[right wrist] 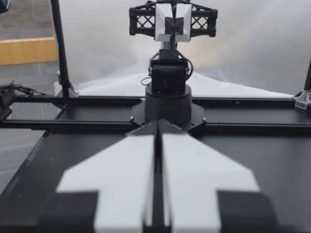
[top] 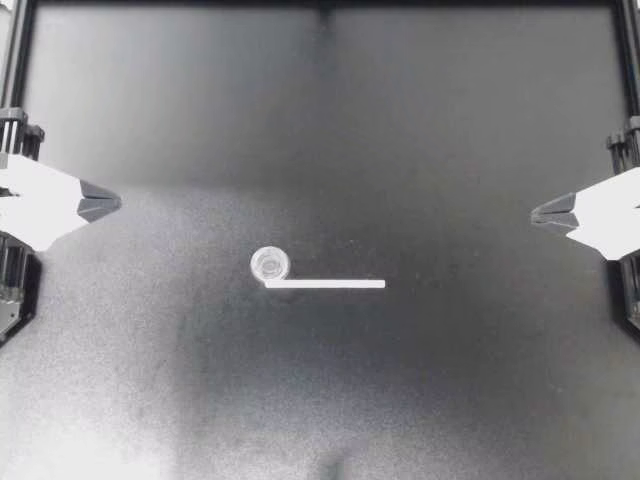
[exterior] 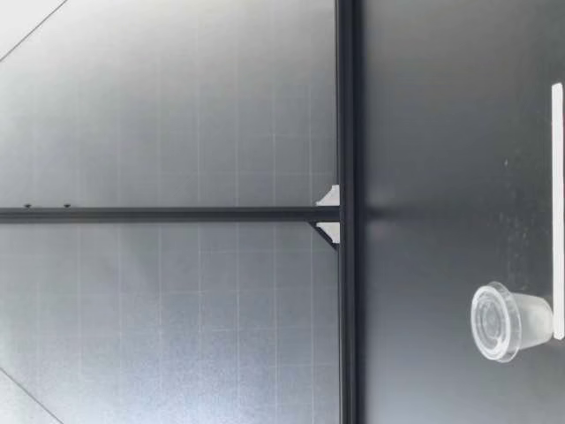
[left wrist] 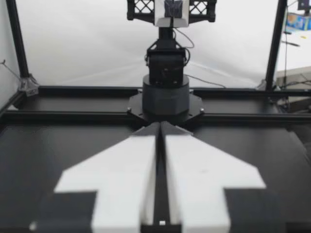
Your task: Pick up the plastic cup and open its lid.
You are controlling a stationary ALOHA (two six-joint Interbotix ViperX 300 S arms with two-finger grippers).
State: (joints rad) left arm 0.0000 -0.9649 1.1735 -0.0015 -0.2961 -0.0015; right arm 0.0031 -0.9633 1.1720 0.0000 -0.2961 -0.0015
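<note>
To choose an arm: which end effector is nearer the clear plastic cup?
My left end effector; the clear plastic cup stands on its half, farther from my right end effector.

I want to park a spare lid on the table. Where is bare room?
Bare table lies between my left gripper and the plastic cup, between the white strip and my right gripper, and behind the cup toward the frame. Only the middle, cup beside strip, is taken.
</note>
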